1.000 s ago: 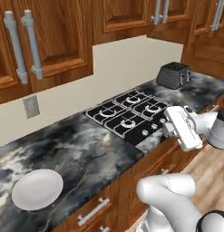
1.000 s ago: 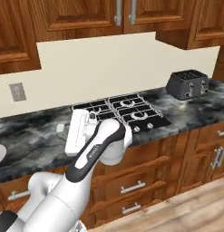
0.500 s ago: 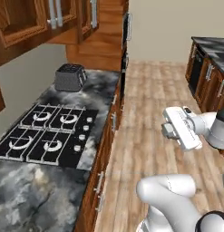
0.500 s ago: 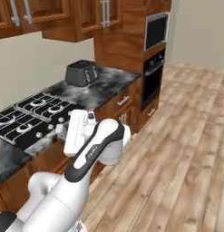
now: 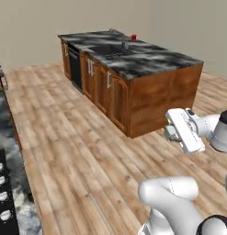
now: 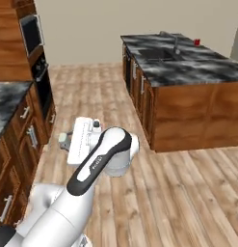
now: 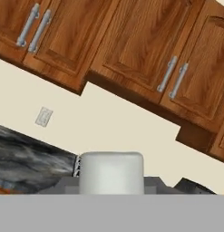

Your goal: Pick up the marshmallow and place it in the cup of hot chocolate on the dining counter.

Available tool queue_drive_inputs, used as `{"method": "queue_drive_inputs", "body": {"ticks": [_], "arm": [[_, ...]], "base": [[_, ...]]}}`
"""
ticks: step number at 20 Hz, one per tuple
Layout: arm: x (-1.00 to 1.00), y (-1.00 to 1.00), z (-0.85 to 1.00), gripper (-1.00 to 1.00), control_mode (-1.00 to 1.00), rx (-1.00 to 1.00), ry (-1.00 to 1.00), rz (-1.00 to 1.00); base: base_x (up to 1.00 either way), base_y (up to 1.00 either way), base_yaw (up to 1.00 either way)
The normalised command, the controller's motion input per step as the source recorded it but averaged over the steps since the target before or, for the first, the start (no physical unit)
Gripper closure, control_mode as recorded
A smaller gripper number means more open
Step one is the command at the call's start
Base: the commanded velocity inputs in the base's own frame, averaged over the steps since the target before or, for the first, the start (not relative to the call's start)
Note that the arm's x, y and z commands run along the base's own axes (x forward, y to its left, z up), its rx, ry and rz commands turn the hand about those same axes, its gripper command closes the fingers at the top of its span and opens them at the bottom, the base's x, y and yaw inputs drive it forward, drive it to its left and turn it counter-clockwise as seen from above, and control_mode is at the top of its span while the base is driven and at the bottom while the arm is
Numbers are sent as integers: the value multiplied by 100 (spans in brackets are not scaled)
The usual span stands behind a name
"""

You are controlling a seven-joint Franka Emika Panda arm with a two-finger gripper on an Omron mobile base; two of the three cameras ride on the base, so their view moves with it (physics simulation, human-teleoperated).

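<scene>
My gripper is shut on the marshmallow, a small white block that sits between the grey fingertips in the hand view. In both base views the gripper hangs over the wooden floor, well short of the dining counter. The marshmallow shows as a pale bit at the tip of the hand. The red cup of hot chocolate stands upright at the far end of the dining counter, beyond the sink.
A black sink with a dark tap is set in the dining counter. A built-in oven column and a marbled wall counter stand to the left. Wooden floor lies open between me and the island. The hand view faces wall cabinets.
The whole picture has swung: the base turned from the wall counter with the stove toward the island. The arm keeps its pose, and the grip on the marshmallow holds.
</scene>
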Motion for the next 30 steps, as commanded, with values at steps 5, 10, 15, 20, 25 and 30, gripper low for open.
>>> {"method": "queue_drive_inputs", "body": {"ticks": [5,10,15,20,25,30], "arm": [[0,0,0,100,100,0,0,0],[0,0,0,100,100,0,0,0],[0,0,0,100,100,0,0,0],[0,0,0,100,100,0,0,0],[0,0,0,100,100,0,0,0],[0,0,0,100,100,0,0,0]], "base": [[40,2,-80],[94,-76,-44],[100,-81,-25],[100,-52,-11],[100,-9,-3],[100,52,-18]]}}
